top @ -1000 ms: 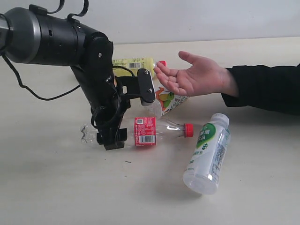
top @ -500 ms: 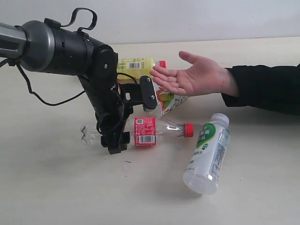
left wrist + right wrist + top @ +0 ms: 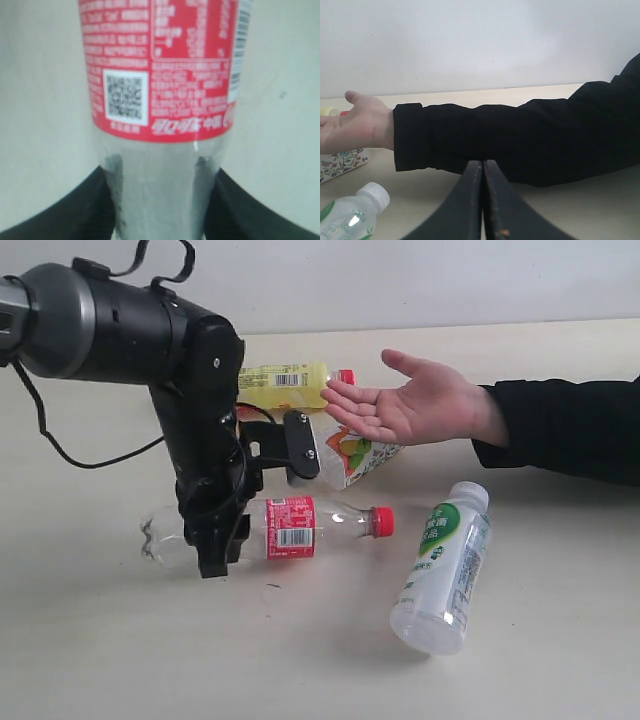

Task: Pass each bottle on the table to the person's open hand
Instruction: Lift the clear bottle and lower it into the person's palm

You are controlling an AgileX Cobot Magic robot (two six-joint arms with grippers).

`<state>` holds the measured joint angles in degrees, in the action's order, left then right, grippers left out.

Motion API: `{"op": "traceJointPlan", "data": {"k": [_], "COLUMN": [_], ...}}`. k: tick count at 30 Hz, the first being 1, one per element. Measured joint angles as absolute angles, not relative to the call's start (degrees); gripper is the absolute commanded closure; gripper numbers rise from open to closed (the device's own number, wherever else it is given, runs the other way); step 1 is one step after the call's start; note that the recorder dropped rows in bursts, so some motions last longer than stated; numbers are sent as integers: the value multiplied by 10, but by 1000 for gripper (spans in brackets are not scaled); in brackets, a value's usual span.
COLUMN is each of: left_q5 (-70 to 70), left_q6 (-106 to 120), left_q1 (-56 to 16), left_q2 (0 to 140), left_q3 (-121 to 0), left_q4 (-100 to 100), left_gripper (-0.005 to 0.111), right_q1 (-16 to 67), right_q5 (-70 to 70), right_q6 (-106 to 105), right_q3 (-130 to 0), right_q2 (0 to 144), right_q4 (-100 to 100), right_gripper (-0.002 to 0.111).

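At the middle left of the exterior view, the red-label bottle (image 3: 290, 528) lies on its side on the tabletop (image 3: 90, 660), with its red cap toward the right of the frame and its base toward the left. The left gripper (image 3: 213, 545) stands over the clear body between label and base. In the left wrist view its two dark fingers (image 3: 75, 210) sit against either side of the plastic, pinching it just below the label.

The bottle looks empty and thin-walled, so it is probably very light and easy to dent. It is also smooth and round enough to twist in the grip. This hold is off-centre toward the base, so the cap end may droop when lifted. The band at the label's edge is likely the stiffest place to squeeze.

The person's hand (image 3: 410, 405) waits palm up at the upper centre-right. The fruit-print bottle (image 3: 355, 455) lies just under it, and the yellow bottle (image 3: 285, 385) lies behind, its cap close to the hand. A swing toward the palm would pass over both, and the leading cap end could clip them. The white-green bottle (image 3: 445, 570) lies at the lower right, out of that path. The right gripper (image 3: 482, 200) has its fingers pressed together and holds nothing.
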<state>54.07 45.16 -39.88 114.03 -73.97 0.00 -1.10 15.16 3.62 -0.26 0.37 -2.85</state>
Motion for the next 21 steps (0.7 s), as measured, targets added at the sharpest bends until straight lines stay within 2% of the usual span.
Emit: {"op": "traceJointPlan", "data": {"k": [12, 21], "left_q5": [569, 551], "left_q6": [442, 162], "left_q1": [-399, -399], "left_q2": [990, 969], "left_q3": [-740, -794], "left_q4": [-94, -242], "left_gripper": [107, 107], "right_q1": [-11, -11], "right_q5": [152, 152], "right_q6": [36, 36], "right_q3": [-3, -3], "right_q2": [4, 4], "right_q4": [-29, -29], "right_gripper": [108, 108]}}
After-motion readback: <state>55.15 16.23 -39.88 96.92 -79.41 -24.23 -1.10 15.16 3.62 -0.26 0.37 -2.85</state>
